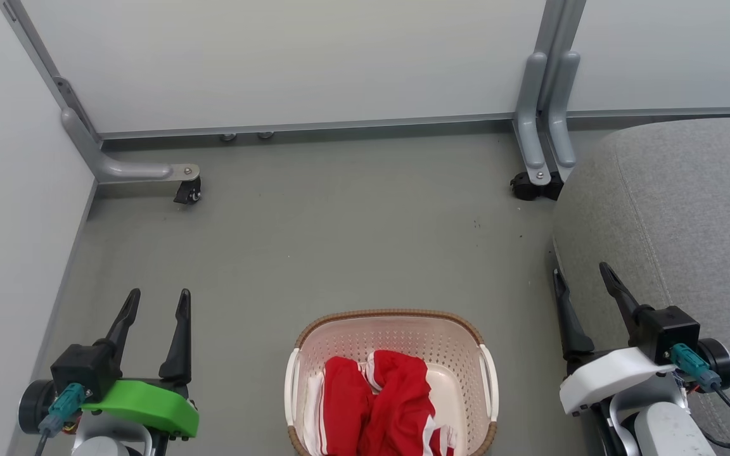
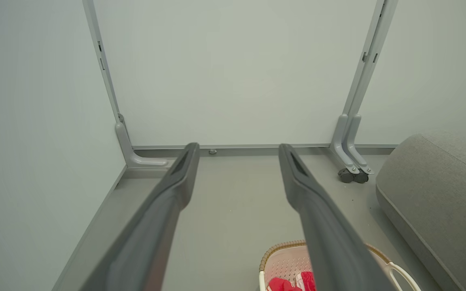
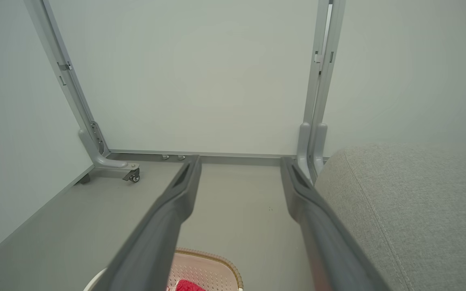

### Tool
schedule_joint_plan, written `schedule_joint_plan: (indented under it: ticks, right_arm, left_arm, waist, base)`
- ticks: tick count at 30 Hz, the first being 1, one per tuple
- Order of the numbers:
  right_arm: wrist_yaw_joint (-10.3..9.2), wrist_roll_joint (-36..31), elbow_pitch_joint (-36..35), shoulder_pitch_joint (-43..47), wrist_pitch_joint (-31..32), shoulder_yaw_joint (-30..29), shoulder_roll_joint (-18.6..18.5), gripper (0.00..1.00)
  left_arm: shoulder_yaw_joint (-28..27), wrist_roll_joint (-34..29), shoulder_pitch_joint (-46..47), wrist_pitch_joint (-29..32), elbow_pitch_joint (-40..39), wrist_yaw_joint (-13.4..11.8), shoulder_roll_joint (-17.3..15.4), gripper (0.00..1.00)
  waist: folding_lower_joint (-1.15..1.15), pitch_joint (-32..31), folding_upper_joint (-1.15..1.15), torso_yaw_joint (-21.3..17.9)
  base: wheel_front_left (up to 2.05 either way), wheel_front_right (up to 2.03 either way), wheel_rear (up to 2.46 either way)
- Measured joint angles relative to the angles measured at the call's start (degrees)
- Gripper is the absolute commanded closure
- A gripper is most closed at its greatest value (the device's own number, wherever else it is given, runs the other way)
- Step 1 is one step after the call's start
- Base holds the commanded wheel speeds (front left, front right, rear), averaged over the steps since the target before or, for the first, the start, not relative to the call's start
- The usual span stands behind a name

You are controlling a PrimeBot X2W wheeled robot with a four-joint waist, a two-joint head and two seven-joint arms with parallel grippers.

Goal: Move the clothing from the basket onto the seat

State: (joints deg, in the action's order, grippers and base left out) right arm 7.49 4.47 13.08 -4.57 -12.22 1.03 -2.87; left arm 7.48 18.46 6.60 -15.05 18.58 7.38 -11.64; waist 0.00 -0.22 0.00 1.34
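The red clothing (image 1: 381, 405) with white stripes lies crumpled inside the cream basket (image 1: 390, 322), which stands on the floor at the bottom middle of the head view. A corner of the basket (image 2: 281, 258) and a bit of red clothing (image 2: 287, 284) show low in the left wrist view, and the basket (image 3: 206, 266) also sits low in the right wrist view. The grey seat (image 1: 682, 240) fills the right side. My left gripper (image 1: 158, 299) stands open at the lower left, apart from the basket. My right gripper (image 1: 582, 272) stands open at the lower right, beside the seat's edge.
White partition panels close off the back and left. Their grey feet with castors (image 1: 187, 190) (image 1: 533, 183) rest on the grey floor (image 1: 339, 240) at the back left and back right, the right one close to the seat.
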Motion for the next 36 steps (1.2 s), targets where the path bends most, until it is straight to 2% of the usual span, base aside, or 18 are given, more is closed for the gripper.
schedule_joint_plan:
  ticks: [14, 19, 26, 32, 36]
  right_arm:
    - [0.0, 0.6, 0.2, -0.2, -0.3, 0.1, 0.0, 0.0]
    - [0.0, 0.6, -0.2, -1.1, -0.3, 0.3, 0.0, 0.0]
    - [0.0, 0.5, -2.5, -4.1, -0.3, 0.2, 0.0, 0.0]
    - [0.0, 1.3, -4.4, -8.2, -1.0, 0.4, 0.0, 0.0]
    - [0.0, 1.7, -6.0, -11.1, -1.5, 0.6, 0.0, 0.0]
  left_arm:
    - [-0.3, 0.5, 0.2, 0.0, 0.4, 0.0, 0.0, 0.0]
    - [2.3, -0.2, 1.9, 0.0, 0.4, 0.0, -0.1, 0.0]
    - [13.8, 0.2, 9.4, -0.1, 3.5, 0.0, 0.7, 0.0]
    - [23.2, 3.8, 17.3, -0.1, 13.2, 0.0, 2.6, 0.0]
    - [29.8, 6.6, 22.7, 2.1, 19.8, 0.0, 4.1, 0.0]
  waist:
    - [0.0, 0.5, 0.0, 0.0]
    - [0.0, 1.7, 0.0, -0.3]
    - [0.0, 6.1, 0.0, -1.3]
    - [0.0, 11.9, 0.0, -2.6]
    - [0.0, 16.3, 0.0, -3.6]
  base:
    - [0.0, 0.0, 0.0]
    - [0.0, 0.0, 0.0]
    - [0.0, 0.0, 0.0]
    - [0.0, 0.0, 0.0]
    - [0.0, 0.0, 0.0]
